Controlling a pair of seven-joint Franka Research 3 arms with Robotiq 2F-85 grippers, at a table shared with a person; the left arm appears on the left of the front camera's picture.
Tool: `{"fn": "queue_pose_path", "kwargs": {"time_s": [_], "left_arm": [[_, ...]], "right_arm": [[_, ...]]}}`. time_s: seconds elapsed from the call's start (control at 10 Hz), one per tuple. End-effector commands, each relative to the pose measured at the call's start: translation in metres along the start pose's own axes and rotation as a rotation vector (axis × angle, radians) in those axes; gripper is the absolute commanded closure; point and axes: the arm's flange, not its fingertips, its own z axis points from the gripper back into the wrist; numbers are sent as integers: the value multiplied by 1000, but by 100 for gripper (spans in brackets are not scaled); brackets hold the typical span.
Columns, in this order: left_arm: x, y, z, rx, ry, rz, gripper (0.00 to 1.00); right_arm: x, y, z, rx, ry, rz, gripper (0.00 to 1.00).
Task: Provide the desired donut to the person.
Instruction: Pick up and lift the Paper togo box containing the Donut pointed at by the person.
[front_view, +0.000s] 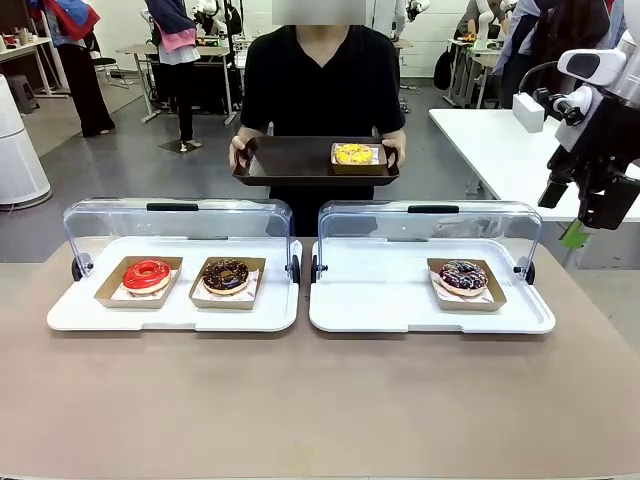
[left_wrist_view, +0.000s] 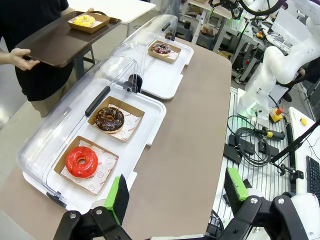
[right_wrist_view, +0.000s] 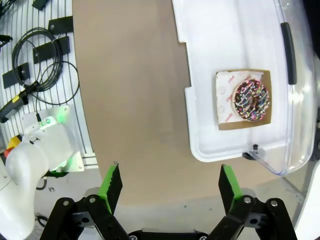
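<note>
As viewed from the front, standing at the far side of the table (front_view: 320, 400): the person (front_view: 322, 90), gripping a dark tray (front_view: 285, 160) by both ends. On that tray, toward its right end, a yellow-topped donut (front_view: 353, 153) in a brown card box (front_view: 358, 167). Nearer, side by side on the table, two white serving trays, their clear lids (front_view: 170, 215) standing raised along the far edges. In the left white tray (front_view: 170, 318): a red-glazed donut (front_view: 147, 274) on the left and a chocolate donut (front_view: 226, 274) just beside it on the right, each in its own card box. In the right white tray (front_view: 385, 312): a single sprinkled donut (front_view: 462, 275), dark-glazed, toward the right end. High at the right edge, well apart from the trays, the right arm (front_view: 598, 66).

From the left wrist, looking along the table from its left end: the left gripper (left_wrist_view: 176, 185), green pads wide apart with nothing between them, near the left white tray's corner. Also there: black handles (left_wrist_view: 97, 101) on the raised lids, and the person's hand (left_wrist_view: 20, 57) curled round the dark tray's end.

From the right wrist, looking straight down: the right gripper (right_wrist_view: 170, 175), fingers spread and empty, over bare table to the right of the right white tray. Under the sprinkled donut, printed paper (right_wrist_view: 227, 97). On the near side, off the table, a white robot base (right_wrist_view: 35, 155) and black cables (right_wrist_view: 35, 45).
</note>
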Motion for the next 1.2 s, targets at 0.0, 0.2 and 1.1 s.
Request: {"fn": "queue_pose_path", "kwargs": {"time_s": [0.0,0.2,1.1], "left_arm": [[1,-2,2,-5,-5,-5,0],[1,-2,2,-5,-5,-5,0],[1,-2,2,-5,-5,-5,0]], "right_arm": [[0,0,0,0,0,0,0],[-49,-14,13,10,-357,-153,0],[-224,-18,-17,40,-979,-51,0]]}}
